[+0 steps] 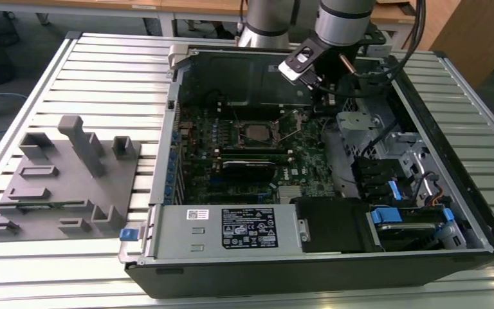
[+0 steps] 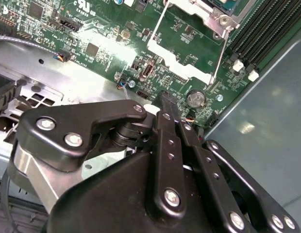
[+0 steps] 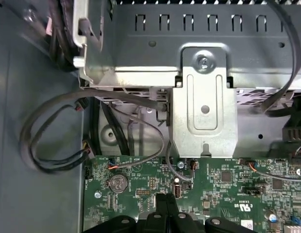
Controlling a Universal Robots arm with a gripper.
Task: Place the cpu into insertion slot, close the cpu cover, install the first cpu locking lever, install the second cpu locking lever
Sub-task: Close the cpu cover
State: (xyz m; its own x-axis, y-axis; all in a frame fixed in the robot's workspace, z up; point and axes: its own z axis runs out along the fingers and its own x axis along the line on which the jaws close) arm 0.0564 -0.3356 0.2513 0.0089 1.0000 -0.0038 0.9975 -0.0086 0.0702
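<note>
Closest to the lens in both wrist views, the gripper (image 2: pixel 166 101) has its jaws pressed together with nothing visible between them. Its tips hang over the green circuit board (image 2: pixel 107 43), close to a coin battery (image 2: pixel 195 98). In the exterior view the arm (image 1: pixel 341 19) reaches down into the open computer case (image 1: pixel 316 283) at the upper right of centre. The chip (image 1: pixel 255 133) lies in its socket in the upper middle of that frame, apart from the gripper and toward the lower left of it. The cover (image 1: pixel 237 132) shows as a thin frame around the chip; whether it is latched I cannot tell. The chip looks light, stiff and flat, and is probably delicate underneath, so I judge its bare edges the safest hold. The cover is likely thin, springy sheet metal, best pushed at its free edge.
</note>
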